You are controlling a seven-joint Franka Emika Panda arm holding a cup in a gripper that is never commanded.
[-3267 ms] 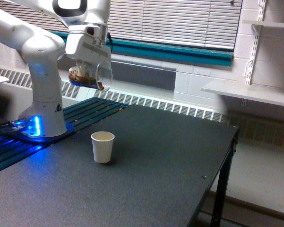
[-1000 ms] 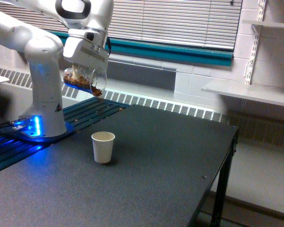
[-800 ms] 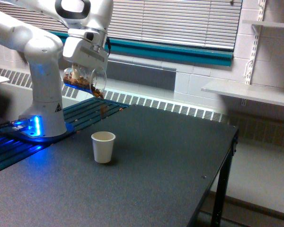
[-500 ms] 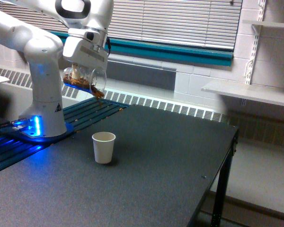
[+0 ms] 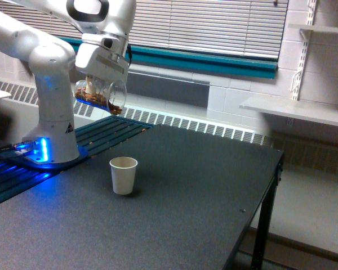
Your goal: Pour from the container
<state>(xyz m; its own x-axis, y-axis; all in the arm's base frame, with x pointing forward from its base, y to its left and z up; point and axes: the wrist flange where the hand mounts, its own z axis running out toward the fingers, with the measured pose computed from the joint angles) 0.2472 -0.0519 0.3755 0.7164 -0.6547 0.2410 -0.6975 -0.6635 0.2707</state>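
The container point(image 5: 101, 94), a clear rounded cup with brown granular bits inside, hangs tilted in the air with its mouth pointing down toward the exterior view's right. My gripper point(image 5: 97, 84) is shut on it from above; its fingers are mostly hidden behind the white hand. The brown bits lie along the cup's lower side, up to the lip. A small white paper cup point(image 5: 123, 175) stands upright on the dark table point(image 5: 191, 208), below the container's mouth and slightly to the right.
The arm's white base point(image 5: 53, 129) with blue lights stands at the table's left. A radiator grille runs along the wall behind. The table's right edge point(image 5: 270, 191) drops to the floor. A white shelf point(image 5: 298, 109) juts out at the right.
The container has tipped further and shifted slightly left since the earliest frame. A brown bit fell from its lip about 0.8 s ago. The paper cup stands a few pixels farther right.
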